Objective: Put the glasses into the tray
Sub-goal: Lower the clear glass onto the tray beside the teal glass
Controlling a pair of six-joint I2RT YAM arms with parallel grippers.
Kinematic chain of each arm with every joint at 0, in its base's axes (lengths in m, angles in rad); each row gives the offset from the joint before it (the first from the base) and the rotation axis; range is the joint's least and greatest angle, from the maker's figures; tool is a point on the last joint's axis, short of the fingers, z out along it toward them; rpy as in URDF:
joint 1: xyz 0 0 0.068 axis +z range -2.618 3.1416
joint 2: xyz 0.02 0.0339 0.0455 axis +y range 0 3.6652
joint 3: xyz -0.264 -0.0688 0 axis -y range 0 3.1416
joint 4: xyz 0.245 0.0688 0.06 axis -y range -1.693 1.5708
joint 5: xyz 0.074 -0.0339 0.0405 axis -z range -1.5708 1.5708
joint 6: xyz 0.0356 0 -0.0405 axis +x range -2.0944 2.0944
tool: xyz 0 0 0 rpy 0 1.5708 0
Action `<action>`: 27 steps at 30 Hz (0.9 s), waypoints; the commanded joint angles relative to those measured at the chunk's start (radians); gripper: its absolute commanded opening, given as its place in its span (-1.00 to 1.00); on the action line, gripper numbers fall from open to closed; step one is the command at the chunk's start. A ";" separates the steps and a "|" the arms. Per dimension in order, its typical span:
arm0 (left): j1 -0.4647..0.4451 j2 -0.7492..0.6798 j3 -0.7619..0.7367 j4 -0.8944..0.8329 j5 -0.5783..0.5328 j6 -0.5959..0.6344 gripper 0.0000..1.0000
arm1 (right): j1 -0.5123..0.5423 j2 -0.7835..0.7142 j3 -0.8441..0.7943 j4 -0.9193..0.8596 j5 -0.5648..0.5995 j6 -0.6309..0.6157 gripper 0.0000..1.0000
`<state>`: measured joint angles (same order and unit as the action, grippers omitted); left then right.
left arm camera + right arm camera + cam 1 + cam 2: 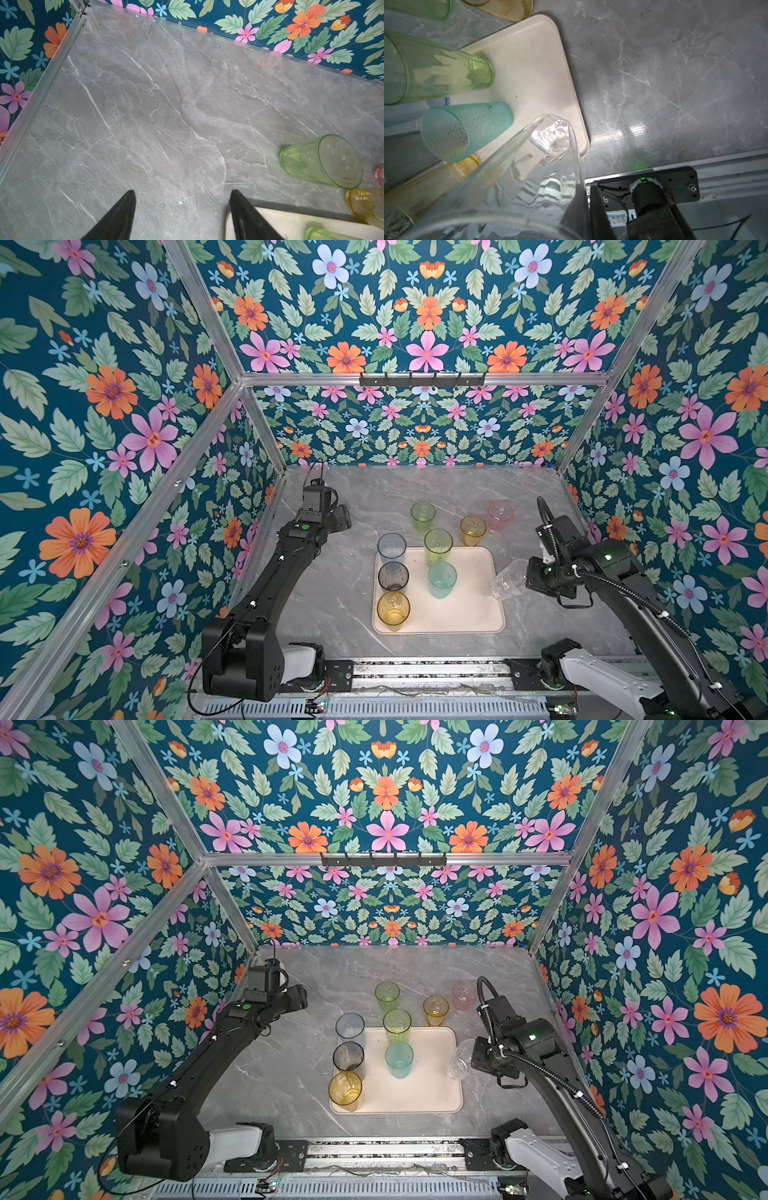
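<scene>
- Right gripper [528, 572] is clamped on the wall of the clear glass [508, 578] near its mouth. The glass hangs tilted, mouth towards the arm, base out over the right rim of the tray [469, 605]. Whether the base touches anything I cannot tell.
- Left gripper [182, 199] has its jaws spread and grips nothing. It hangs over bare table [145, 104] at the far left.
- On the tray: grey glass [392, 576] and yellow glass [393, 610] along the left side, teal glass [442, 585] mid-tray, tall yellow-green glass [438, 546] by the far rim.
- The blue glass [391, 547] is at the far left corner. I cannot confirm that its base sits inside the rim.
- Off the tray, far side of the table: green glass [423, 516], amber glass [473, 530], pink glass [500, 515].
- Risk 1: a one-wall pinch on smooth plastic. The glass could pivot or slide in the jaws during the carry.
- Risk 2: release while tilted. The base would land on an edge, and the glass would likely roll or fall over.
- Risk 3: lowering where it hangs now. The base could catch the raised right rim and tip outward onto the table.
- Risk 4: the wrist view shows the teal glass close to the clear one. Carrying too far left could knock it, and the yellow glass behind it.
- Risk 5: the amber glass sits just beyond the far rim, near the yellow-green one. A later reach there may clip the tall glass.
</scene>
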<state>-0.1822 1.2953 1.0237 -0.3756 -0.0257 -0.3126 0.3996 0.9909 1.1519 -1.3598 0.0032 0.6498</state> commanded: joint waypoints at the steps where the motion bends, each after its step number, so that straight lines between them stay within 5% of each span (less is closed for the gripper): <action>1: 0.001 -0.002 0.000 0.001 0.004 -0.001 0.48 | 0.063 0.003 -0.030 0.010 0.014 0.081 -1.00; 27: 0.001 -0.004 -0.002 0.001 0.010 -0.002 0.48 | 0.522 0.232 -0.030 0.131 0.084 0.355 -1.00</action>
<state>-0.1818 1.2953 1.0214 -0.3756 -0.0212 -0.3126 0.8997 1.1965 1.1049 -1.2476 0.0628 0.9592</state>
